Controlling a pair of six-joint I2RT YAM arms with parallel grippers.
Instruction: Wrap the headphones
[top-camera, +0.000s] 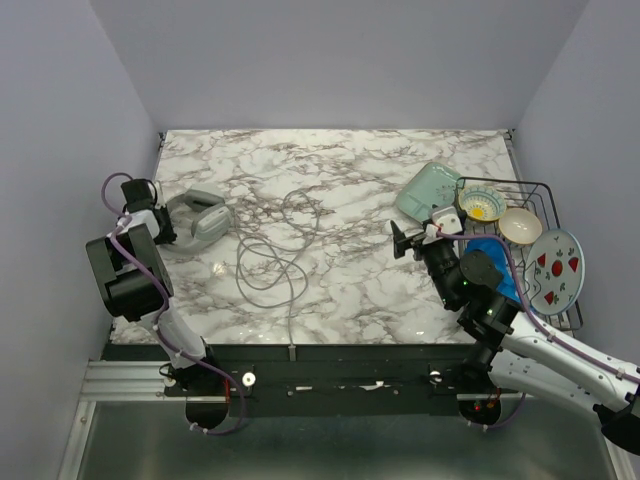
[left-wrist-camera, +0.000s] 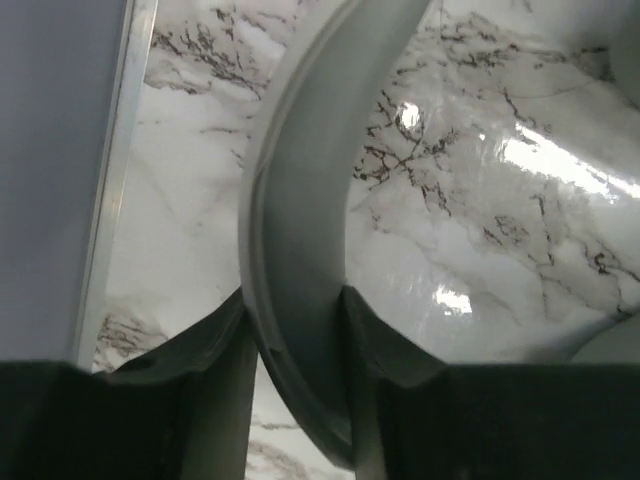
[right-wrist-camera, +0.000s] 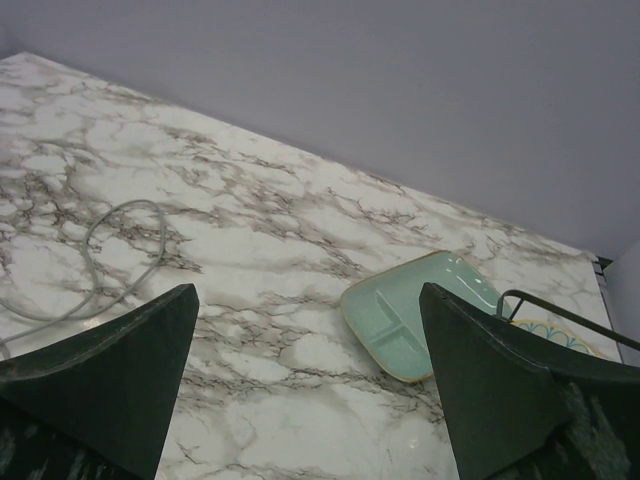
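Glossy marble-look table (top-camera: 350, 180), smooth matt plastic headphones (top-camera: 205, 220), thin metal-wire rack (top-camera: 520, 181)

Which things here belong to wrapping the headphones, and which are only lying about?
For the job: headphones, their cable, left gripper closed around the headband.
Lying about: green tray, wire rack, yellow bowl, beige bowl, patterned plate.
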